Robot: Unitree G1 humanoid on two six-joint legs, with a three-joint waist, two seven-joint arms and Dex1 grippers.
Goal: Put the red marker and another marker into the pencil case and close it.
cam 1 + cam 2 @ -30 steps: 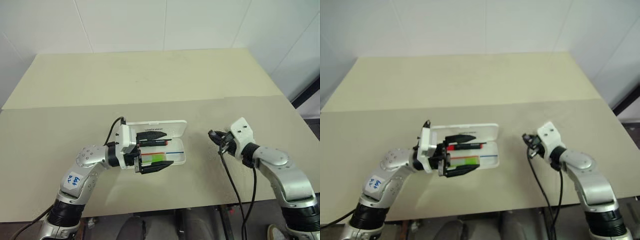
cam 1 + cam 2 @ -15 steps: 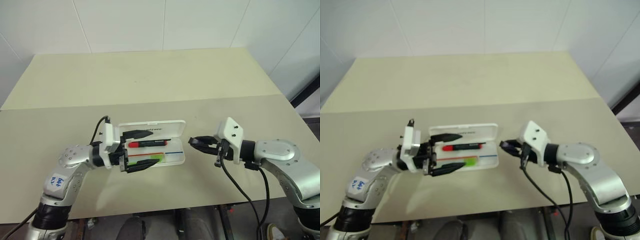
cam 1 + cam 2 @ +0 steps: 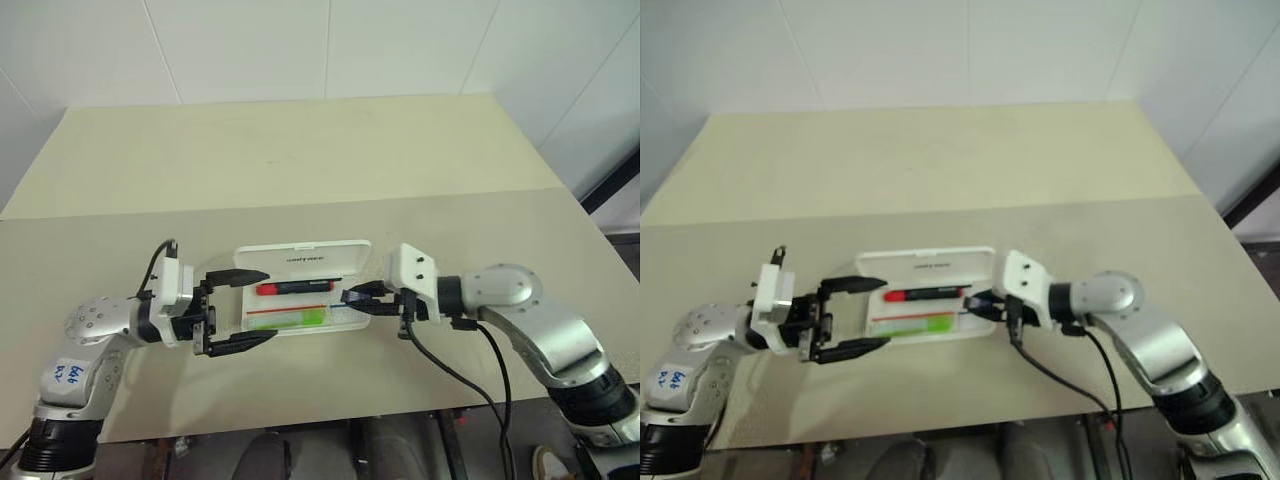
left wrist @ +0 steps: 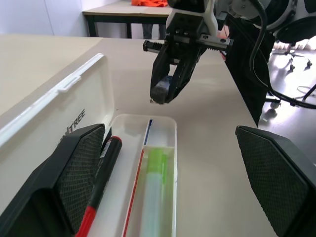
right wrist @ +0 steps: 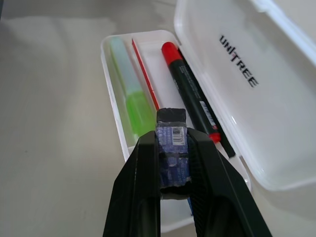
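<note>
Both arms have swung toward the robot's left since a second ago: the left gripper (image 3: 240, 312) has backed off the pencil case (image 3: 303, 294) to its left end, and the right gripper (image 3: 362, 299), which hung well off to the right, now reaches in over the case's right end.

Its two black fingers are pressed together on a small dark block with a bluish printed label (image 5: 171, 148), held just above the right end of the tray. The left one stands wide apart, one finger by the lid side and one by the near side, holding nothing and still reaching around the case's left end.

Between the two grippers the case lies open, lid tipped back. Inside, the red marker (image 3: 292, 287) lies lengthwise in the row next to the lid, red cap toward the left gripper. The light green highlighter (image 3: 297, 319) lies in the nearer row, parallel to it, a red line between them.
</note>
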